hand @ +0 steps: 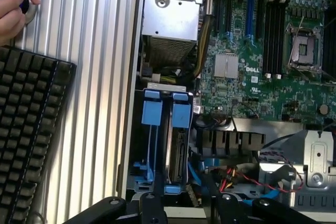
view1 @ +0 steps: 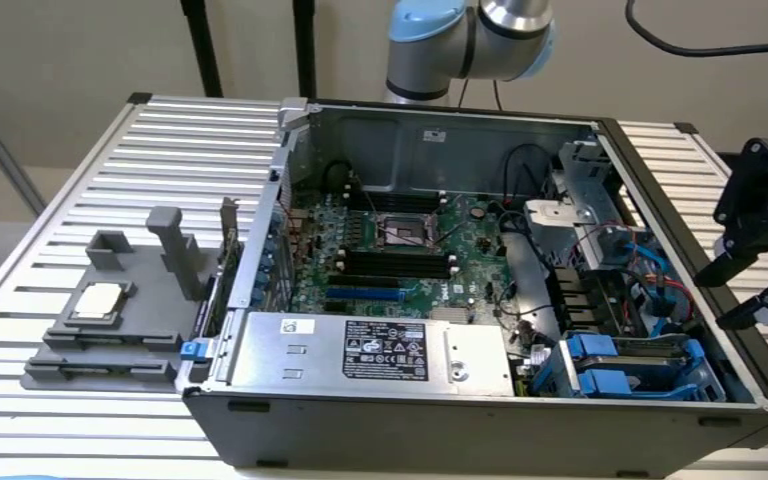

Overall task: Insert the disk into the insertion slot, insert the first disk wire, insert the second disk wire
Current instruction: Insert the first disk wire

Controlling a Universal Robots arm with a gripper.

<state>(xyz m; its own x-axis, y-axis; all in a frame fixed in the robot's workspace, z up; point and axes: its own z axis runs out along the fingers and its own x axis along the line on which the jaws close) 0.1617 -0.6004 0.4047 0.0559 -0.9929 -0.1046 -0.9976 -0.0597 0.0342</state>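
Note:
The insertion slot (view1: 631, 368) is the grey drive cage with blue rails in the near corner of the open computer case, on the exterior view's right. Two blue carrier tabs (hand: 181, 114) stand in it. Under one tab the grey edge of the disk (hand: 176, 153) shows inside the cage, its label hidden. Loose blue wires (view1: 651, 275) and red, yellow and black wires (hand: 233, 179) lie just beyond the cage. My gripper (view1: 728, 298) hangs open over the case's right wall, above the cage, with nothing between its black fingers (hand: 152, 208).
A silver power-supply box (view1: 371, 350) with a black label fills the case's near side beside the motherboard (view1: 398, 250). A grey plastic fixture (view1: 117, 310) with posts stands on the ribbed table (view1: 184, 150). A black keyboard (hand: 26, 129) and a person's hand (hand: 13, 3) are beside the case.

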